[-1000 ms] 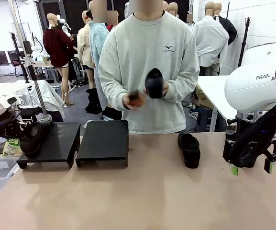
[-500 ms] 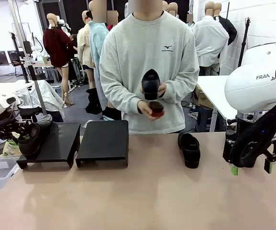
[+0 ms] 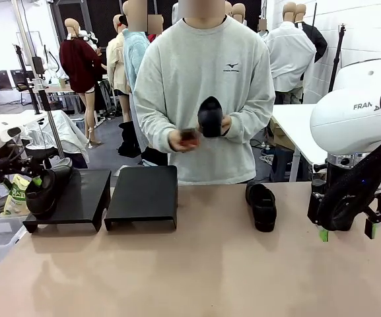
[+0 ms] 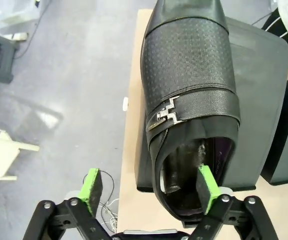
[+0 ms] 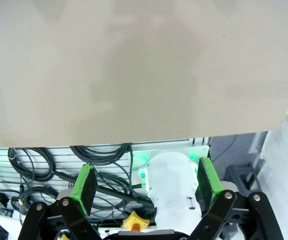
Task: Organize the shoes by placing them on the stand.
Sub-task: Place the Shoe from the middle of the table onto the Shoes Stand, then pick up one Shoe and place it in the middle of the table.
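We hold the left gripper (image 4: 148, 183) open over the heel of the shoe (image 4: 188, 75) on the left stand (image 4: 261, 65); that placing looks done. Next our open right gripper (image 5: 144, 185) must reach the second shoe (image 3: 261, 206) on the table (image 3: 177, 277).

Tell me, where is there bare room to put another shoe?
The right stand has a bare top. The left stand is free right of its shoe; the open left claw crowds its outer edge. The table, this side of the lone shoe, is bare too.
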{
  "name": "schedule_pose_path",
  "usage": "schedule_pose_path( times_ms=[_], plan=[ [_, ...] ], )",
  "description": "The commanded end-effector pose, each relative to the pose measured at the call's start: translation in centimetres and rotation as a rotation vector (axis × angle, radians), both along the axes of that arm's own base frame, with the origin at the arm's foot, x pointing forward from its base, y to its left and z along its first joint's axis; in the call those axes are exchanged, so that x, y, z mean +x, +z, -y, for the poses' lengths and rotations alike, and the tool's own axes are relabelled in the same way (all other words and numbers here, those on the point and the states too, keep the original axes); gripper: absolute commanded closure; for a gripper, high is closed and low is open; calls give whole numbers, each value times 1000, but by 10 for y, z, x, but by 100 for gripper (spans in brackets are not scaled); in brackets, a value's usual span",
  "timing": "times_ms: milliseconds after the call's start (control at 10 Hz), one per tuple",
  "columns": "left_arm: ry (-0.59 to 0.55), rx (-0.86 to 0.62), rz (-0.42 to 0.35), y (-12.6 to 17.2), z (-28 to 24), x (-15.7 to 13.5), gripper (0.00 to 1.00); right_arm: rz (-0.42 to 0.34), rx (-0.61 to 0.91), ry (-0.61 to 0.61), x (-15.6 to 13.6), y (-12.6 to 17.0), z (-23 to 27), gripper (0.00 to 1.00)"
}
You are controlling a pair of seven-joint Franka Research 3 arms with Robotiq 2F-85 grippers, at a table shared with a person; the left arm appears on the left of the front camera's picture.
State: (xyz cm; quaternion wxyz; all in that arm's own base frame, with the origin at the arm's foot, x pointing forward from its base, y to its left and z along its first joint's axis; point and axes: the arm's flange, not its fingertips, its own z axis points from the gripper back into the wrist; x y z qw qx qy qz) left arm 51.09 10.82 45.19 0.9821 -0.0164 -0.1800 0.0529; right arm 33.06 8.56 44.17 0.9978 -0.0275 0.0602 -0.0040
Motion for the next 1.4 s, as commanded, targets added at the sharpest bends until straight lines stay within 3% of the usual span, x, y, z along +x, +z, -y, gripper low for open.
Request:
schedule_pose_path(
  times_ms=[0,100,200,1100,1300],
  plan=[
    [22,35,-53,7,-4,7,0,-7,9,-16,0,1,-4,0],
    [-24,49,-244,9,-12,24,0,-7,9,-16,0,1,-4,0],
    [2,11,-11,2,-1,1,0,-7,9,-16,0,1,-4,0],
    [-6,29,-31,2,-3,5,0,-7,9,-16,0,1,-4,0],
    [-38,89,94,38,33,-36,0,-7,9,-16,0,1,-4,0]
  ],
)
